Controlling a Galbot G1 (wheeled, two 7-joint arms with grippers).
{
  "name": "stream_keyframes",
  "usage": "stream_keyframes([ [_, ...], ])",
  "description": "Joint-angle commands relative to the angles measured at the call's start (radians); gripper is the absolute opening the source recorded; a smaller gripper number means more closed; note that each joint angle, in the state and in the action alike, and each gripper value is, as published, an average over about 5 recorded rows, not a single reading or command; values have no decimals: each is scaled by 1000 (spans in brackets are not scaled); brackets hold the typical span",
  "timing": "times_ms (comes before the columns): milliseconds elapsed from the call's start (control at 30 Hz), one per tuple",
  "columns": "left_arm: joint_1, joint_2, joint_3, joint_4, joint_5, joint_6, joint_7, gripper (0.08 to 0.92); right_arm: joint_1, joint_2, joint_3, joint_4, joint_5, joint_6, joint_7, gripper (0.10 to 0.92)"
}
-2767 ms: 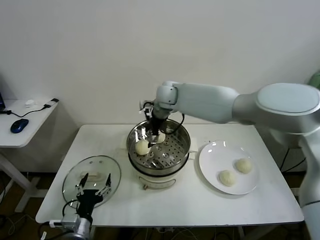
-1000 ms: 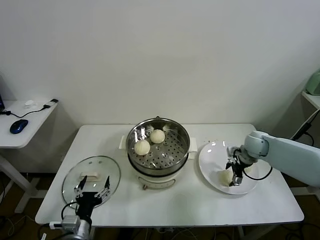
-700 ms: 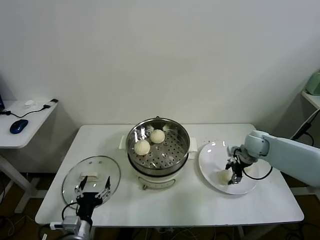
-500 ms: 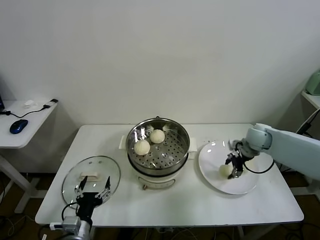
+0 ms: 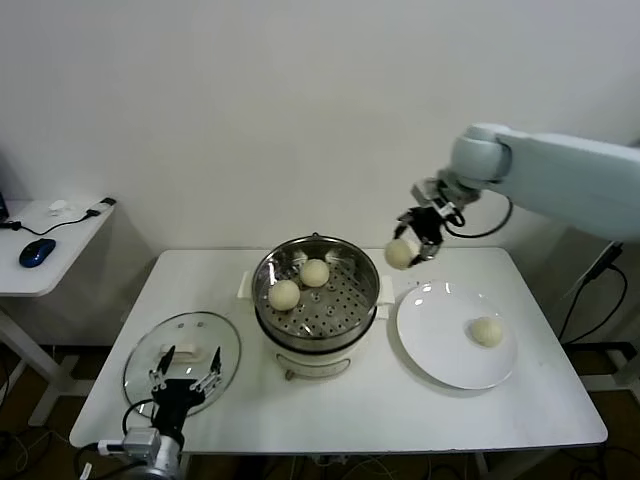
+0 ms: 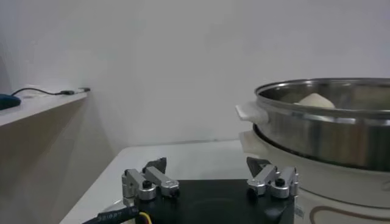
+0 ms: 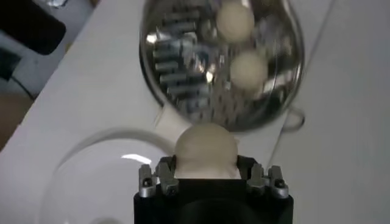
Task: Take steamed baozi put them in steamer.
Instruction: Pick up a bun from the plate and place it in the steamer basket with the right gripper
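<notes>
Head view shows two baozi [image 5: 300,283] already in the steamer [image 5: 318,297]. One more bun [image 5: 487,331] waits on the white plate [image 5: 440,345], far below my right hand [image 5: 416,241]. That hand is closed around a third baozi [image 5: 400,254], up in the air, with the steamer below it and off to one side. So I judge I am half done. My left hand [image 5: 184,377] rests open, low by the glass lid [image 5: 182,353] on the table [image 5: 400,410].

Lab (bare wall [image 5: 200,100], side desk [image 5: 40,262])

Glass lid [image 5: 183,357], white plate [image 5: 440,345], blue mouse [image 5: 38,251] aside.
</notes>
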Motion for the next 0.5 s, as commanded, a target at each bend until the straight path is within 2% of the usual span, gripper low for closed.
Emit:
stream_keyframes([
  [33,0,0,1,-1,-1,0,0,823,48,244,-47,166,-137,351,29,662],
  [233,-3,0,-3,1,-6,-1,-1,823,-122,276,-24,78,-357,439,113,662],
  [500,1,-5,-1,3,-6,-5,-3,823,-261,314,16,-39,-444,444,145,662],
])
